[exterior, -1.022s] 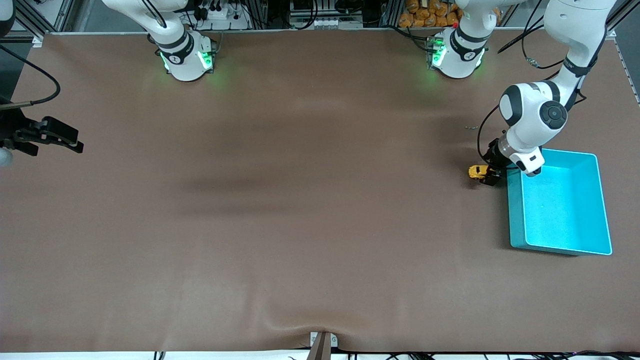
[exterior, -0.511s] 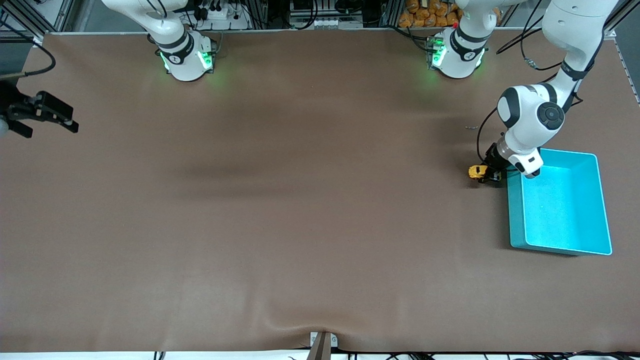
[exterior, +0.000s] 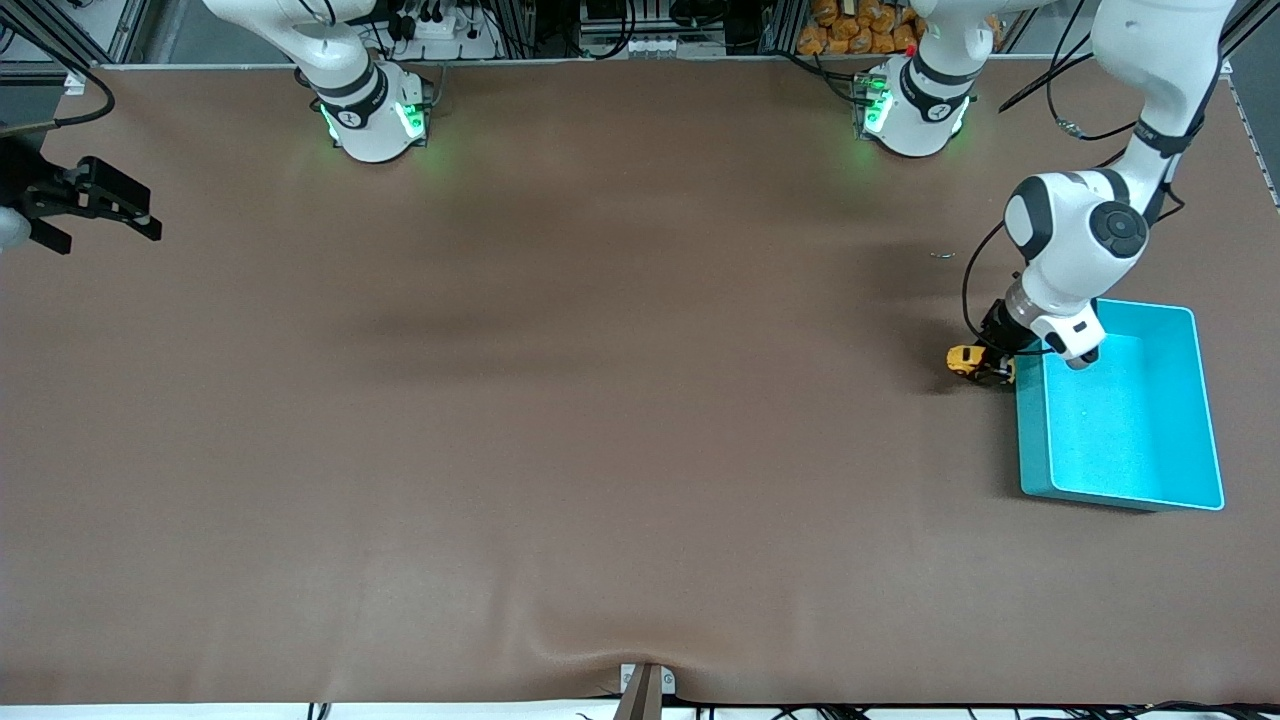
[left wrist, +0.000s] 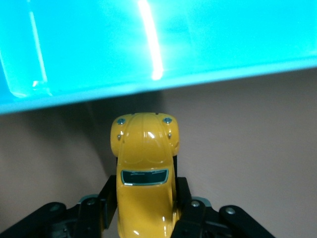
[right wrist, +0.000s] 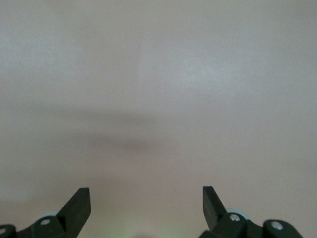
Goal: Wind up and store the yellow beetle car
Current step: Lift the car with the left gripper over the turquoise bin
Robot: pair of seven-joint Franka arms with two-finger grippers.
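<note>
The yellow beetle car (left wrist: 145,173) has a dark windscreen. The bin (exterior: 1205,400) is plain turquoise, the table (exterior: 560,400) plain brown.

A brown mat covers the desk (exterior: 600,420), creased at the edge nearest the front camera, with soft shadows across its middle. Along the top edge stand metal frames (exterior: 110,30), cables (exterior: 430,25) and a heap of orange things (exterior: 855,25).

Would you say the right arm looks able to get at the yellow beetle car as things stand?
Probably not: the left tool is shut on the yellow beetle car beside the turquoise bin, while the right tool waits open at the right arm's end of the table.
</note>
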